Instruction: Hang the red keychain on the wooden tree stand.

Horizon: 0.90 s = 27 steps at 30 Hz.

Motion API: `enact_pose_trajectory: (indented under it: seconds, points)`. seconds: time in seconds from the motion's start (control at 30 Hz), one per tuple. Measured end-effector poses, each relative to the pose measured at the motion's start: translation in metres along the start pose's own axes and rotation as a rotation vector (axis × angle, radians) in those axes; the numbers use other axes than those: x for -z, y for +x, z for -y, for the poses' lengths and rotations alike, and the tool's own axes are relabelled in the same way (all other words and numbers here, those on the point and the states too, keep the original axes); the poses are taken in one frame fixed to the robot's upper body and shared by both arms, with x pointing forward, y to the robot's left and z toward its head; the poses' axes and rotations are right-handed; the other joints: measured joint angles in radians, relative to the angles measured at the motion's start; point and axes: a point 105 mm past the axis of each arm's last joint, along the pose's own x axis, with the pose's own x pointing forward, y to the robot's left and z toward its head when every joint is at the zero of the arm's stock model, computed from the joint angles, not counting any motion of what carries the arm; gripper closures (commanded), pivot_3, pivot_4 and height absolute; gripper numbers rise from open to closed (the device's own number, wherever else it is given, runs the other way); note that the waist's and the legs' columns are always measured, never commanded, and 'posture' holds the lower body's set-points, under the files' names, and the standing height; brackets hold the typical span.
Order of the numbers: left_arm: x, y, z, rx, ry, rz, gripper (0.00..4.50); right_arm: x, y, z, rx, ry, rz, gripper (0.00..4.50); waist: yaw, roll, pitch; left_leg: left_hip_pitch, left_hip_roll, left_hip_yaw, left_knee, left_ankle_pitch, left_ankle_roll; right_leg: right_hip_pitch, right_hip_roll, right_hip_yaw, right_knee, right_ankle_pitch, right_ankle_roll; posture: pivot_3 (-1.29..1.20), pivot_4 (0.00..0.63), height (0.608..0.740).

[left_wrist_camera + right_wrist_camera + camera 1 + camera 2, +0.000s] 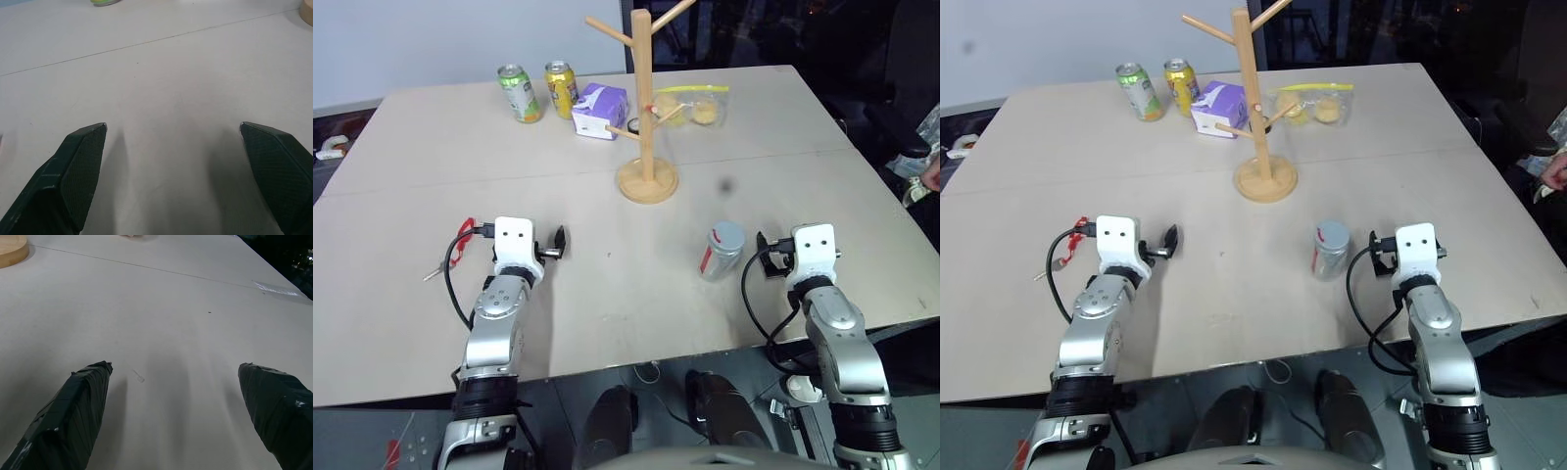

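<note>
A: The bench (pixel 607 166) fills the frame; the wooden tree stand (pixel 647 117) rises at upper centre, pegs bare. Where's the red keychain (pixel 457 247)?

B: Lower left, flat on the bench, just beside the left end effector (pixel 173 161), on its outer side. Both the left one and the right end effector (pixel 173 396) are spread wide, holding nothing.

A: Risks?

B: The thin cord could slip a pinch. The silver can (pixel 721 251) near the right arm could topple. The clear bag (pixel 697 106) behind the stand holds pale snacks.
</note>
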Motion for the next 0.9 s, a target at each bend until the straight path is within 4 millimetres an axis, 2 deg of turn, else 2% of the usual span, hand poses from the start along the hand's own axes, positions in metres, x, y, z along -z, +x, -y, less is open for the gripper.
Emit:
enact_pose_trajectory:
  seconds: [0.07,0.1,0.13,0.17,0.2,0.27,0.33,0.4,0.47,0.53,0.63,0.67,0.9]
  points:
    - [0.000,0.000,0.003,0.045,-0.013,-0.004,0.00,0.000,-0.001,0.000,-0.010,0.005,-0.005,0.07,0.000,0.000,0.000,0.000,0.000,0.000,0.000,0.000,0.000,0.000,0.000,0.000,0.000,0.000,0.000,0.00,0.150,0.740]
    - [-0.002,0.000,0.005,0.111,-0.022,-0.010,0.00,0.001,-0.003,0.002,-0.025,0.005,-0.013,0.07,0.000,0.000,0.000,0.000,0.000,0.000,0.000,0.000,0.000,0.000,0.000,0.000,0.000,-0.001,-0.001,0.00,0.150,0.740]
    - [-0.008,-0.004,0.006,0.275,-0.034,-0.023,0.00,0.000,-0.012,0.010,-0.062,-0.001,-0.029,0.07,0.000,0.000,0.000,-0.001,0.000,-0.001,0.000,0.000,0.000,-0.001,0.000,-0.001,0.000,-0.002,-0.003,0.00,0.150,0.740]
    - [-0.011,-0.005,0.005,0.297,-0.031,-0.021,0.00,0.000,-0.013,0.013,-0.063,-0.003,-0.030,0.07,0.001,0.000,0.001,-0.002,0.000,-0.002,0.000,0.000,0.000,-0.001,0.000,-0.001,0.000,-0.002,-0.004,0.00,0.150,0.740]
    - [-0.028,-0.011,0.011,0.455,-0.039,0.001,0.00,-0.005,-0.022,0.022,-0.101,0.016,-0.031,0.07,0.003,0.000,0.001,-0.003,0.000,-0.002,0.000,0.000,0.000,-0.001,0.000,-0.001,-0.001,-0.002,-0.004,0.00,0.150,0.740]
    - [-0.047,-0.018,0.018,0.588,-0.021,0.032,0.00,-0.013,-0.031,0.023,-0.163,0.040,-0.014,0.07,0.002,0.000,0.001,-0.003,0.000,-0.001,0.000,0.000,0.000,-0.001,0.000,-0.001,-0.001,-0.002,-0.003,0.00,0.150,0.740]
    - [-0.076,-0.032,0.037,0.833,0.022,0.065,0.00,-0.026,-0.052,0.004,-0.355,0.078,-0.001,0.07,-0.001,0.000,0.001,-0.002,0.000,-0.001,0.000,0.000,0.000,-0.001,0.000,-0.001,-0.001,-0.002,-0.003,0.00,0.150,0.740]
    - [-0.098,-0.045,0.052,1.020,0.043,0.086,0.00,-0.030,-0.075,-0.016,-0.536,0.098,-0.023,0.07,-0.001,0.001,0.001,-0.002,0.000,-0.001,0.000,0.000,0.000,-0.001,0.000,-0.001,-0.001,-0.002,-0.003,0.00,0.150,0.740]
    - [-0.105,-0.052,0.060,1.114,0.044,0.084,0.00,-0.033,-0.085,-0.024,-0.615,0.118,-0.028,0.07,-0.008,0.001,0.001,-0.001,0.001,0.001,0.000,0.000,0.000,-0.001,0.000,-0.001,-0.001,-0.002,-0.003,0.00,0.150,0.740]
    - [-0.107,-0.059,0.067,1.189,0.052,0.072,0.00,-0.037,-0.089,-0.031,-0.659,0.136,-0.023,0.07,-0.015,0.000,0.001,-0.001,0.002,0.000,0.000,0.000,0.000,-0.001,0.001,-0.001,-0.001,-0.002,-0.003,0.00,0.150,0.740]
    - [-0.123,-0.074,0.087,1.340,0.089,0.105,0.00,-0.045,-0.087,-0.048,-0.692,0.191,0.013,0.07,-0.017,0.000,0.001,-0.001,0.002,-0.001,0.000,0.000,0.000,-0.001,0.002,-0.001,-0.001,-0.002,-0.003,0.00,0.150,0.740]
    - [-0.128,-0.080,0.091,1.376,0.098,0.123,0.00,-0.042,-0.086,-0.050,-0.683,0.181,0.006,0.07,-0.018,0.000,0.001,-0.002,0.002,-0.001,-0.001,0.000,0.000,-0.001,0.002,-0.001,-0.001,-0.003,-0.004,0.00,0.150,0.740]
    - [-0.129,-0.090,0.104,1.471,0.080,0.098,0.00,-0.031,-0.076,-0.053,-0.591,0.191,-0.007,0.07,-0.019,0.000,0.001,-0.002,0.002,-0.001,0.000,0.000,0.000,-0.001,0.002,-0.001,-0.002,-0.002,-0.003,0.00,0.150,0.740]
